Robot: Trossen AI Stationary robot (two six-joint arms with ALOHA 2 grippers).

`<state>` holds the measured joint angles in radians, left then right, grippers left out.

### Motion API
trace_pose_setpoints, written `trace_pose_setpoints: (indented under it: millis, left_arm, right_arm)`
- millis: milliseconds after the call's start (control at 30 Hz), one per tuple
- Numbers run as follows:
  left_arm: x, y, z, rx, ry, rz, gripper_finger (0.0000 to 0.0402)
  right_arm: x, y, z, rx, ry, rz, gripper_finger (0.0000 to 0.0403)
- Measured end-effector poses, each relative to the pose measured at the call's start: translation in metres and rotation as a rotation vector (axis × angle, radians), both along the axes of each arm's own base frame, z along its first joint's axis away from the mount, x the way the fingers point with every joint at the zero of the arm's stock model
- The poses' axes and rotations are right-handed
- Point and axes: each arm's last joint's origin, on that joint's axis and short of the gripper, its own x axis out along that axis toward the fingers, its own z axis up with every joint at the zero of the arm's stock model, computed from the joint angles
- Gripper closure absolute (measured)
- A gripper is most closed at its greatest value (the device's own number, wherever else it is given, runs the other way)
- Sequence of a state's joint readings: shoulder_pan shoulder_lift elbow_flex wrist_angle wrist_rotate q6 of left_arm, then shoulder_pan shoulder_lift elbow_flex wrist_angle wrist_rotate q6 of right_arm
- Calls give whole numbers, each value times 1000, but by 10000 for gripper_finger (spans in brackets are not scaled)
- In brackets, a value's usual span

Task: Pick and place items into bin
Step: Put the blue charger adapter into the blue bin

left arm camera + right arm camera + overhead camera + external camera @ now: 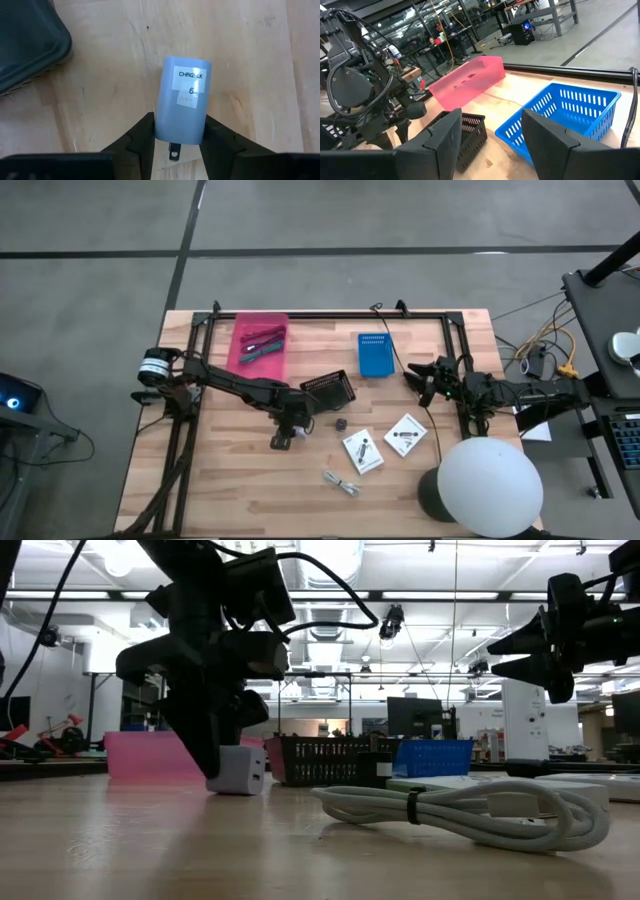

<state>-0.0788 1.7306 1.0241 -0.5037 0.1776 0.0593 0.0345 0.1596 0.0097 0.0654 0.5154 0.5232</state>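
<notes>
Left gripper [283, 438], seen from above, is low over the wooden table [200, 480] just in front of the black basket [329, 388], closed on a small white charger block [281, 442]; the right gripper [424, 377] hangs beside the blue basket [375, 354], fingers spread and empty; the pink bin [260, 345] at the back left holds bundled cables; two white flat packets [384, 442] lie side by side in the middle of the table, a small dark knob [340, 423] near them, a coiled white cable [342, 483] nearer the front edge. At table level, the left gripper [215, 755] reaches down to the charger block [238, 771], which touches the tabletop; the coiled cable [470, 812] lies in the foreground; the pink bin [150, 755], black basket [330, 760] and blue basket [432, 757] stand in a row behind; the right gripper [535, 650] is held well above the surface. From the left wrist, the two dark fingers [137, 142] press either side of the pale block [182, 100], whose label reads CHRGBLK, a metal prong showing at its lower end. From the right wrist, the blue basket lies mostly to the right of the gap between the parted fingers [445, 132], with the pink bin [467, 82] and black basket [470, 135] beyond.
</notes>
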Motion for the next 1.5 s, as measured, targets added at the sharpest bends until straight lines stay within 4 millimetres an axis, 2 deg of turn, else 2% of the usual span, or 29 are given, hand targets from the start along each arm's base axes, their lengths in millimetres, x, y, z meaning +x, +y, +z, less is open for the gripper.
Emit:
trace_pose_setpoints:
  millis: [233,433,700,1067,1233,1367,1500]
  left_arm:
    - [0,0,2,0,-2,0,294]
    - [3,0,15,-4,-48,2,294]
    - [7,4,49,-10,-166,17,294]
    - [29,35,100,39,-419,137,294]
    - [37,50,114,45,-545,183,294]
    - [39,60,121,42,-574,231,294]
    - [39,66,123,51,-590,249,294]
  right_arm:
    - [0,0,0,0,-1,0,211]
    - [0,0,2,-3,-18,0,211]
    - [1,0,8,-86,-42,19,211]
    - [2,4,17,-193,-91,146,211]
    - [3,4,17,-170,-98,150,211]
    - [4,4,18,-168,-113,164,211]
    - [2,6,29,-183,-238,199,211]
